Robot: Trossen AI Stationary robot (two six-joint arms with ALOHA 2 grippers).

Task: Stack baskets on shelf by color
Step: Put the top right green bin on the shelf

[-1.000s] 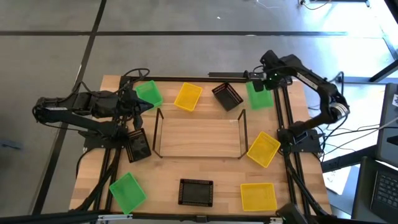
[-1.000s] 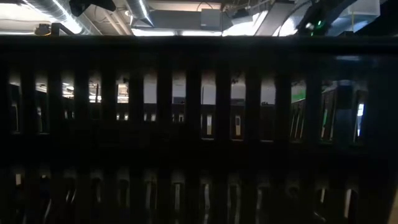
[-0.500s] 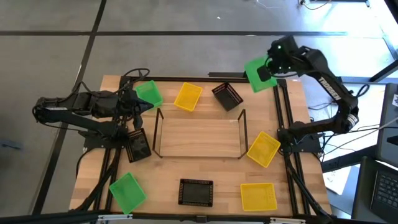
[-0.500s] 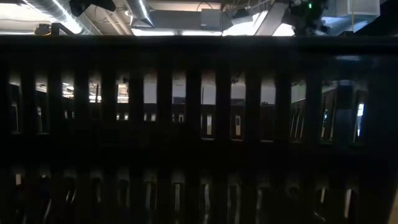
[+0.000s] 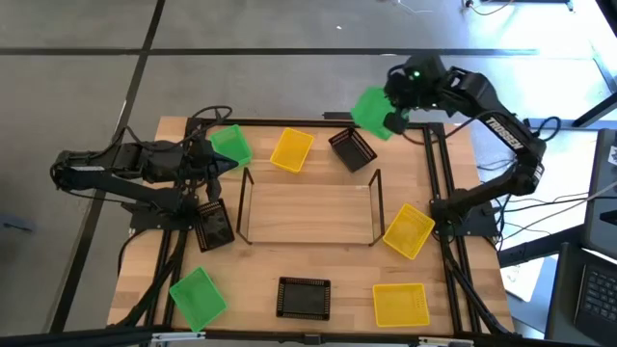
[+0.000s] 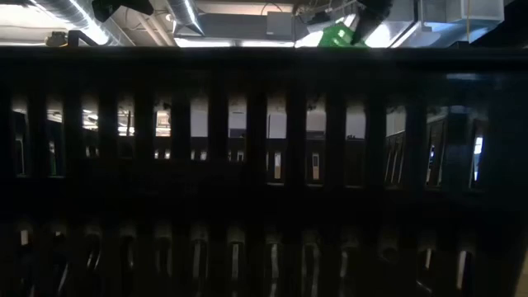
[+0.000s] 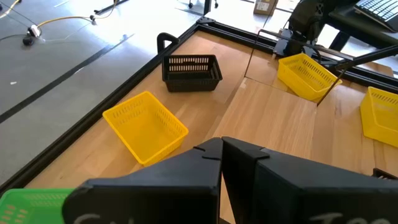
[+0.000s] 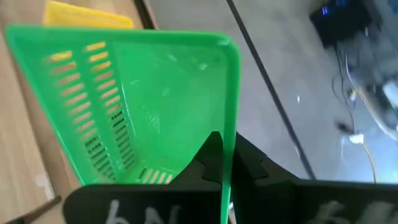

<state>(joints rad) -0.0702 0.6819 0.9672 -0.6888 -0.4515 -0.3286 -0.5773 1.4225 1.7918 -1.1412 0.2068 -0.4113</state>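
one green basket (image 5: 371, 112) (tilted, aloft) clamped in the right claw (image 5: 393, 120)

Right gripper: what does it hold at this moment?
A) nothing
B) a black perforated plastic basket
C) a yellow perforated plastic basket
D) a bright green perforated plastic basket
D: the right gripper is shut on the rim of a bright green perforated plastic basket, held up over the table's far edge, as the right wrist view confirms.

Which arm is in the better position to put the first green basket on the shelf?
The right. Its gripper already holds a green basket in the air near the shelf. The left gripper is raised beside another green basket, holding nothing.
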